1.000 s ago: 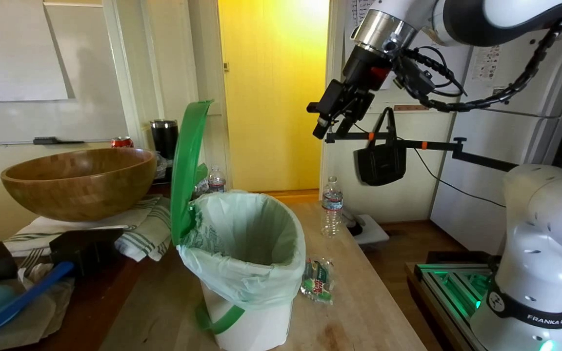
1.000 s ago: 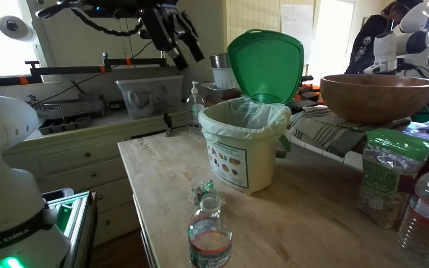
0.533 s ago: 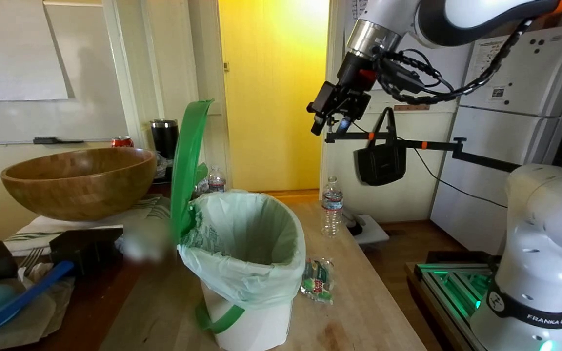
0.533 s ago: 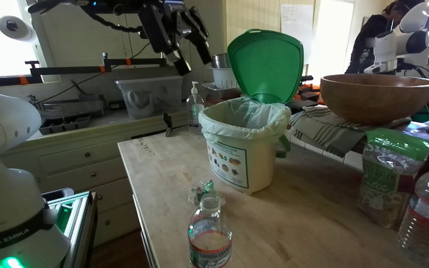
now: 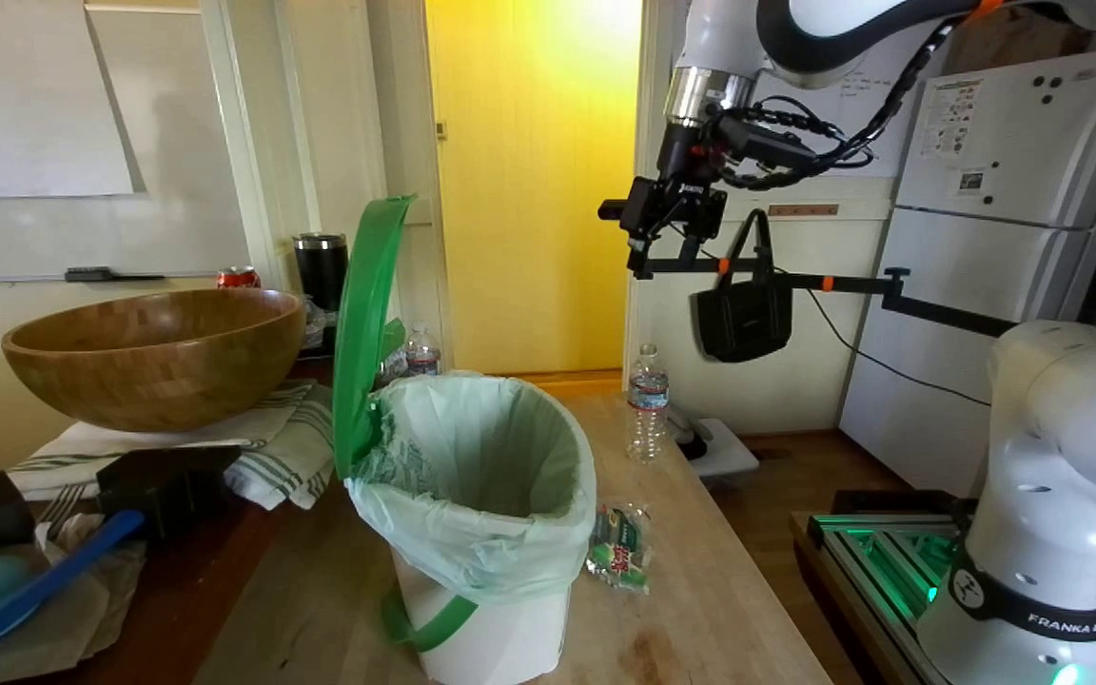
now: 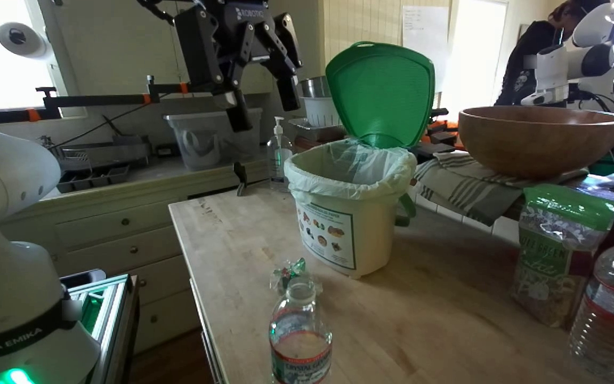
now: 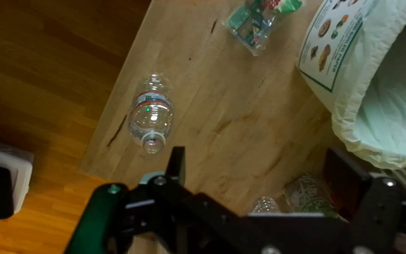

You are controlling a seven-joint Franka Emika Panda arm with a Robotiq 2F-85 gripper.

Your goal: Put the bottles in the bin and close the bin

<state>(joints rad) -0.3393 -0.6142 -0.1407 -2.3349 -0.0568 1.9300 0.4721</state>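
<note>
The bin (image 5: 496, 599) stands on the table with its pale bag over the rim; it also shows in an exterior view (image 6: 347, 224) and in the wrist view (image 7: 330, 63). Its green lid (image 6: 381, 96) stands open, upright. One clear bottle (image 5: 647, 404) stands near the table edge; it shows at the front of an exterior view (image 6: 301, 341) and left in the wrist view (image 7: 152, 109). A second bottle (image 6: 611, 314) stands beside a green bag, partly hidden in the wrist view (image 7: 265, 204). My gripper (image 6: 264, 109) is open, empty, above the table, pointing down; its fingers spread wide in the wrist view (image 7: 257, 160).
A crumpled plastic packet (image 5: 619, 547) lies by the bin. A green-topped food bag (image 6: 563, 256) stands beside the second bottle. A wooden bowl (image 5: 158, 357) sits on a striped towel (image 6: 467, 181). A soap pump bottle (image 6: 279, 154) stands behind the bin.
My gripper has turned from slanting to pointing nearly straight down and looks larger in an exterior view. It stays open. The bin, lid and bottles have not moved.
</note>
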